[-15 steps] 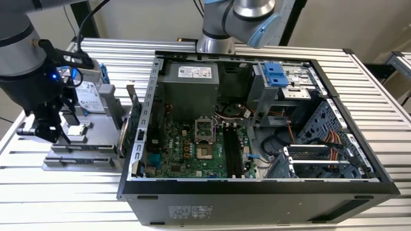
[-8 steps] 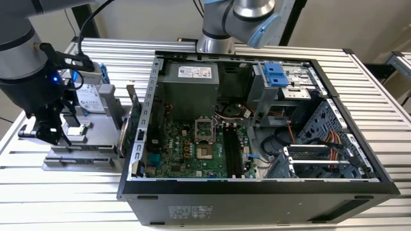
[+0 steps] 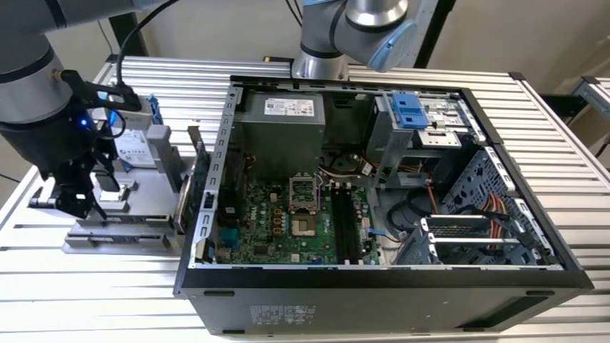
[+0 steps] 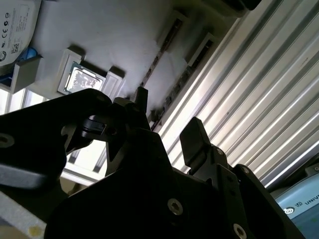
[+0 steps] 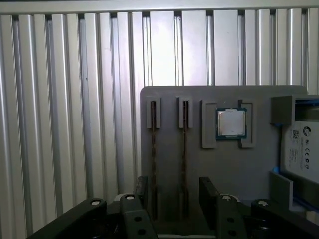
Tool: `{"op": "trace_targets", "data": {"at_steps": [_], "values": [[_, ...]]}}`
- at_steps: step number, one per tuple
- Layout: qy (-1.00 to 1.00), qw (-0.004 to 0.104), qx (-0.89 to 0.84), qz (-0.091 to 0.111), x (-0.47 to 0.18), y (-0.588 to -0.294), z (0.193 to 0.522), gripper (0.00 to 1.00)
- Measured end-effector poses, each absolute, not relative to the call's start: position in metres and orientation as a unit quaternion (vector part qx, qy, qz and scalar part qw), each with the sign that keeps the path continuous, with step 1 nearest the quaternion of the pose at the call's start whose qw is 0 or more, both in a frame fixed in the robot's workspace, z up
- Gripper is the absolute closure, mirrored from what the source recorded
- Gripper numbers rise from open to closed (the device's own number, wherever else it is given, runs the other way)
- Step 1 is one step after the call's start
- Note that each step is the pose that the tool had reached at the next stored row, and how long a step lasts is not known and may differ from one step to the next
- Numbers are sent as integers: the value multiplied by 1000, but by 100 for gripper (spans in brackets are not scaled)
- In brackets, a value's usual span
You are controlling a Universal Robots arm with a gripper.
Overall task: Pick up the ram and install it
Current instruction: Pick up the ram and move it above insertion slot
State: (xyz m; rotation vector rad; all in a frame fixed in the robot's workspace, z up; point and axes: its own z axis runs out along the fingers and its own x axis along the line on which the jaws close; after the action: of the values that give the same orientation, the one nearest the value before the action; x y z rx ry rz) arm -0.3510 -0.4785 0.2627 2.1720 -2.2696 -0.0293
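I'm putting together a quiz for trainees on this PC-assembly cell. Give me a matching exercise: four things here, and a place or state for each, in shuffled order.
1 ram stick
2 processor chip
3 gripper
4 computer case

A lying on its side, panel off
B on edge in a slot of the gray tray
C open, over that tray
D lying flat, silver face up

Pairs: 1-B, 2-D, 3-C, 4-A

I see the tray [image 3: 105,241] on the exterior view's left of the computer case [image 3: 381,304], processor [image 5: 231,123] beside 2 ram sticks [image 5: 153,159] on it.
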Motion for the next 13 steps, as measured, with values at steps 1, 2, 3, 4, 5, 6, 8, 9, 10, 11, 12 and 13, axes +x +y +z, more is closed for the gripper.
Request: {"op": "trace_targets", "data": {"at_steps": [1,2,3,4,5,6,8,9,10,11,12,13], "values": [[-722,0,691,-9,-351,-479,262,0],[-722,0,691,-9,-351,-479,261,0],[-722,0,691,-9,-351,-479,261,0],[-722,0,691,-9,-351,-480,260,0],[-722,0,691,-9,-351,-480,259,0],[-722,0,691,-9,-351,-480,259,0],[-722,0,691,-9,-351,-481,258,0],[-722,0,691,-9,-351,-481,257,0],[-722,0,691,-9,-351,-482,257,0],[-722,0,691,-9,-351,-482,256,0],[-722,0,691,-9,-351,-482,255,0],[-722,0,691,-9,-351,-482,255,0]]}}
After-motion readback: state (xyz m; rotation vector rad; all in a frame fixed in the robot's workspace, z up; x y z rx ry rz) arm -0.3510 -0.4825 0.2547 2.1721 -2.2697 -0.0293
